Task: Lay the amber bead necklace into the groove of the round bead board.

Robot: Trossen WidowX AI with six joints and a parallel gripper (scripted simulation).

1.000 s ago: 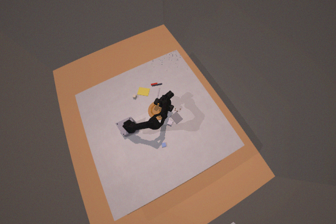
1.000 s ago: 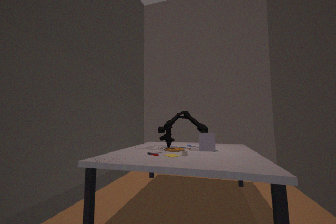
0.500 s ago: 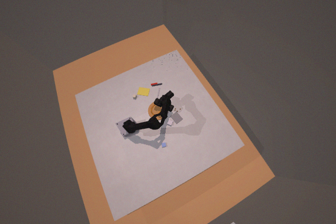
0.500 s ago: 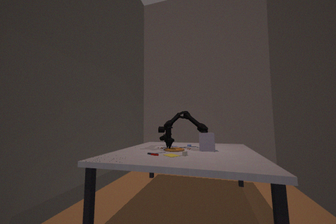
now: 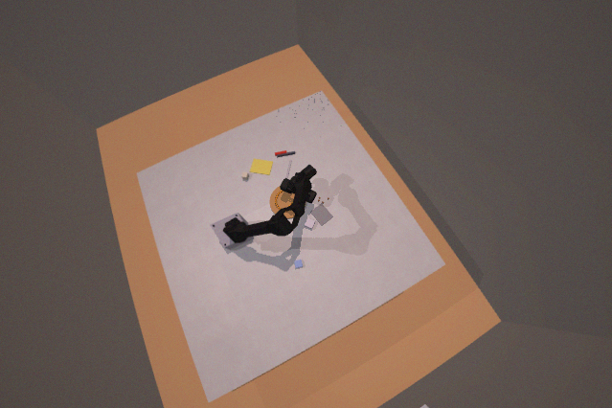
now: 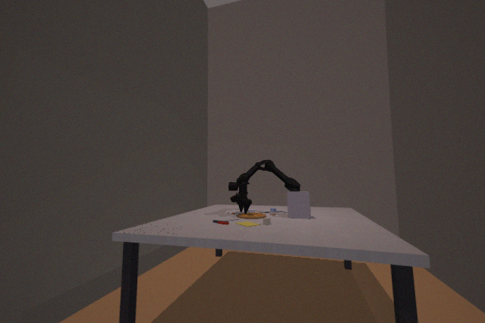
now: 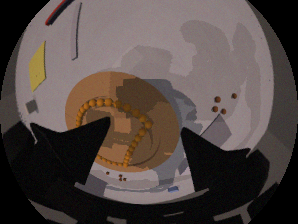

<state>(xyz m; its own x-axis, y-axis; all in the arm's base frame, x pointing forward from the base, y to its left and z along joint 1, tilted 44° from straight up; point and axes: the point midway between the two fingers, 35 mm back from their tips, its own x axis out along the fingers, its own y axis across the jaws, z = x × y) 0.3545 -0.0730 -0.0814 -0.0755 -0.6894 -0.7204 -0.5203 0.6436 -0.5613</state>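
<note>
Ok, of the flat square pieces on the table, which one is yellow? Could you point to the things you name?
The one beside the small beige cube (image 5: 245,176) (image 6: 266,221) (image 7: 31,106); the flat square (image 5: 322,215) (image 7: 218,132) across the bead board (image 5: 274,201) (image 6: 251,217) (image 7: 82,90) is grey.

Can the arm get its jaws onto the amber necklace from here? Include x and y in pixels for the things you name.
Probably yes: the jaws (image 6: 243,211) stand open and hold nothing, and nothing visible covers the amber necklace (image 7: 107,102), though one finger hides part.
</note>
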